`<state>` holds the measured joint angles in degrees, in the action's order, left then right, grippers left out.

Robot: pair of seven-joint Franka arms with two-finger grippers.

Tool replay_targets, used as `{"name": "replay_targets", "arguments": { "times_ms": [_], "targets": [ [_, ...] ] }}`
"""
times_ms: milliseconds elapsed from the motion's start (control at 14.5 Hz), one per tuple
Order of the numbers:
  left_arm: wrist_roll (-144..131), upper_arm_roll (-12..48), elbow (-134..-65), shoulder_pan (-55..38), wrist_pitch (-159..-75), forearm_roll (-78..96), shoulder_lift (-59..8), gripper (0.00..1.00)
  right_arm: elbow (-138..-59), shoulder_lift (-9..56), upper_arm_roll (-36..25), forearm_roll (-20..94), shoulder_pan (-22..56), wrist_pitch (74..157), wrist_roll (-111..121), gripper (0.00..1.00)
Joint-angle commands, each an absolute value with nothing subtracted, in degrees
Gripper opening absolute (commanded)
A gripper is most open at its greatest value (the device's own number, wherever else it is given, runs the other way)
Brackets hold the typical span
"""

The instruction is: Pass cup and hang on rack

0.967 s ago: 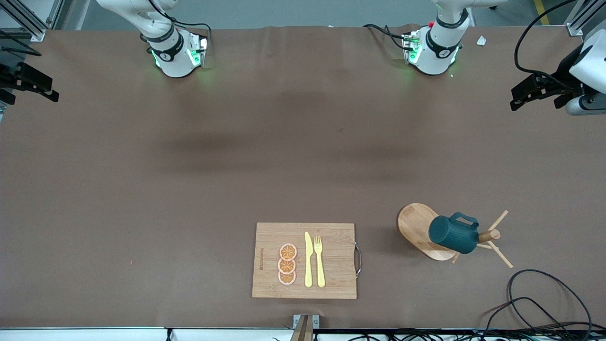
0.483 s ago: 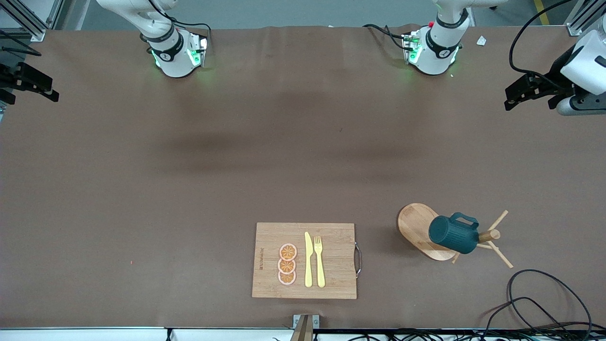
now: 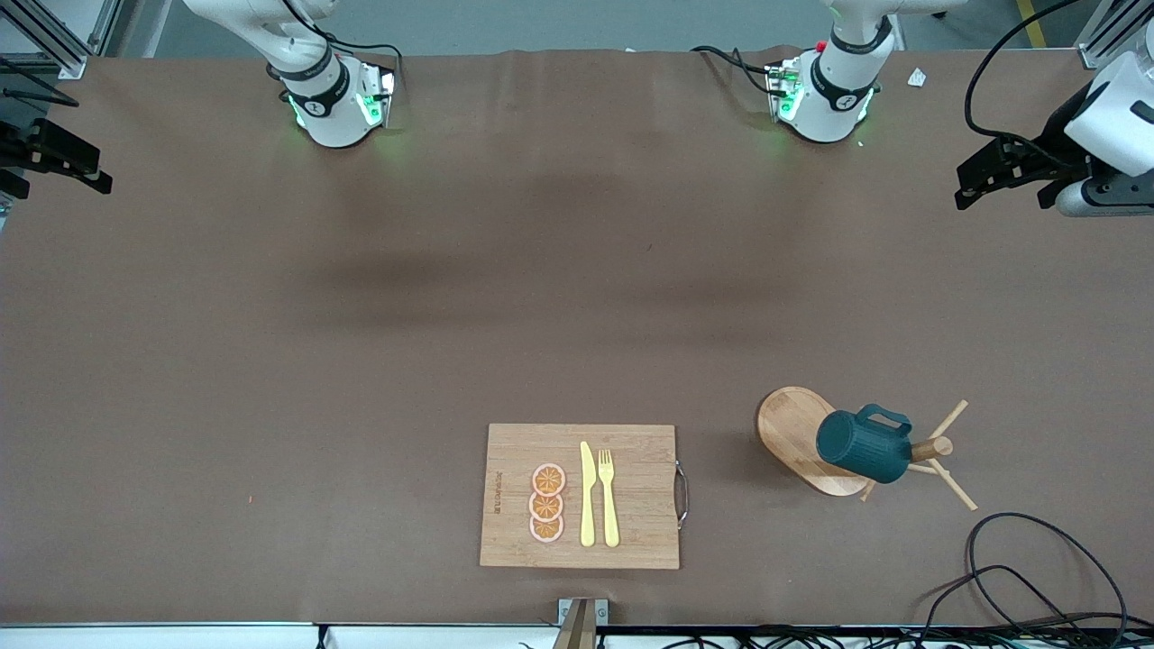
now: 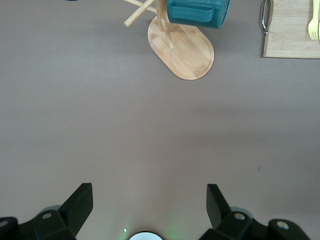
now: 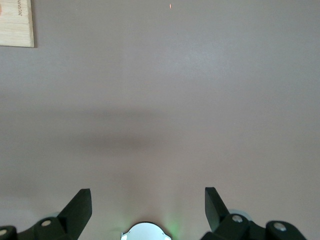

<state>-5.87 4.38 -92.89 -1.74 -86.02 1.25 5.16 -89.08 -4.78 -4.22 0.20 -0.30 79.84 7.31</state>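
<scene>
The dark teal ribbed cup hangs tilted on a peg of the light wooden rack, which stands near the front camera toward the left arm's end of the table. No gripper touches it. My left gripper hovers open over that end of the table, well away from the rack. In the left wrist view the cup and the rack's oval base lie well ahead of the open, empty left gripper. My right gripper waits open at the right arm's end, over bare table in its wrist view.
A wooden cutting board with orange slices, a yellow knife and a yellow fork lies near the front camera, beside the rack toward the right arm's end. Black cables loop on the table at the corner by the rack.
The left gripper has drifted slightly inward over the table. The cup, the rack and the right arm have not moved.
</scene>
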Motion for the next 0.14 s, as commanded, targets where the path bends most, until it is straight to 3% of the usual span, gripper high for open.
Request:
{"name": "replay_targets", "arguments": {
  "times_ms": [0,69],
  "targets": [
    [-5.36,4.22,-91.67,-1.67,-85.78,2.2,4.83,1.0,-90.18,-6.24,-3.52,-0.26,-1.05,80.07,7.47,1.0],
    [-5.36,4.22,-91.58,-1.67,-85.78,2.11,4.92,1.0,-90.18,-6.24,-3.6,-0.26,-1.05,80.07,7.47,1.0]
  ]
}}
